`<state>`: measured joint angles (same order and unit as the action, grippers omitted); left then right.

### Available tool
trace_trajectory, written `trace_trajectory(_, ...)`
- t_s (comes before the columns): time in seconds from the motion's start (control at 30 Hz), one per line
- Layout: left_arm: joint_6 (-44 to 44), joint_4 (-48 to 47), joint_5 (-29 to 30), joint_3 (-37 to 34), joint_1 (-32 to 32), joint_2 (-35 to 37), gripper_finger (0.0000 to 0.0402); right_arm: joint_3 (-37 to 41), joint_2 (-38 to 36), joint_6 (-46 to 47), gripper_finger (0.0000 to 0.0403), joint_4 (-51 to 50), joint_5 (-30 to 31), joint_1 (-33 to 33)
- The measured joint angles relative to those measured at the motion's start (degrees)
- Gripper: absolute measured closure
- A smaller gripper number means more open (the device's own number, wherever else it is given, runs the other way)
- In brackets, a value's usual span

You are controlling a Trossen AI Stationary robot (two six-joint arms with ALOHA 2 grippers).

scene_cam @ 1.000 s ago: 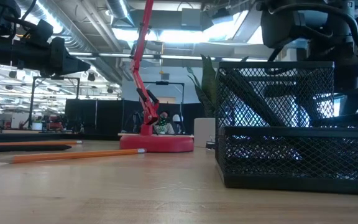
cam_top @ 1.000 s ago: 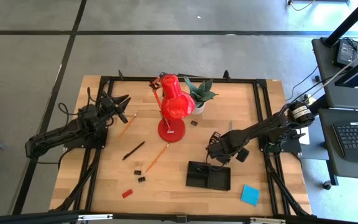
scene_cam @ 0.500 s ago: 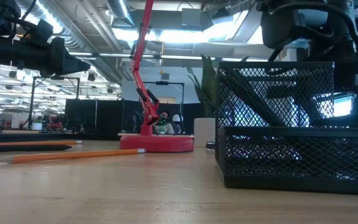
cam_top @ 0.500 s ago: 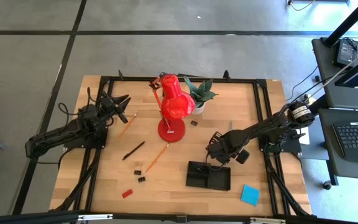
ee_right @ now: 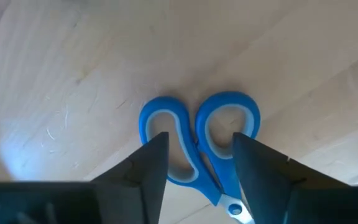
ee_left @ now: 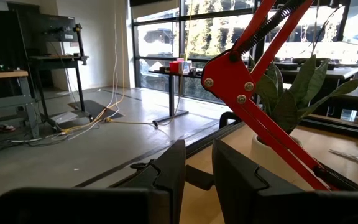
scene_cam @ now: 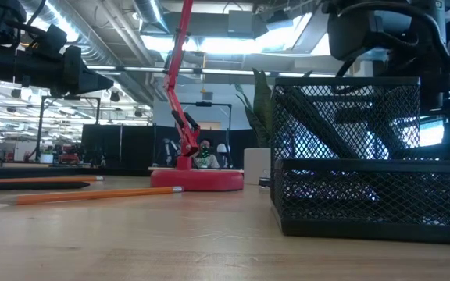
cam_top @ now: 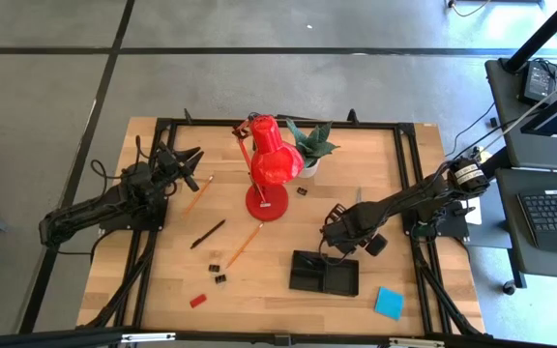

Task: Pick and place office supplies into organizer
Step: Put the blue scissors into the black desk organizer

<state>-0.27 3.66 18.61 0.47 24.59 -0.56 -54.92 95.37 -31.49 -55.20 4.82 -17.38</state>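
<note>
You see no words to read, two orange pencils (cam_top: pixel 245 244), one black pen (cam_top: pixel 208 233), right gripper (ee_right: pixel 196 163) open over one blue-handled scissors (ee_right: pixel 197 146), left gripper (ee_left: pixel 197 176) slightly apart, empty.

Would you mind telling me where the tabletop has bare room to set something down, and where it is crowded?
Bare wood lies between the red block and the organizer along the near edge, and between the lamp and the right gripper. It is crowded left of the lamp base, where pencils, a pen and clips lie scattered.
</note>
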Motion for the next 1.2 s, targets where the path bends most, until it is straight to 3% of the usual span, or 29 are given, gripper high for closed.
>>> trace_trajectory(0.3,0.0,-0.02,0.0,-0.01,0.01,0.0,0.0327,0.05,0.0,-11.01,0.0224,0.21,0.02,0.02)
trace_trajectory(0.83,0.0,0.0,0.0,0.0,-0.01,-0.02,0.0327,7.63,-0.33,-13.95,0.0225,6.23,0.76,-0.03)
trace_trajectory(1.2,0.0,0.0,0.0,-0.02,0.01,0.0,0.0327,8.81,-0.32,-14.13,0.029,8.53,0.81,0.04)
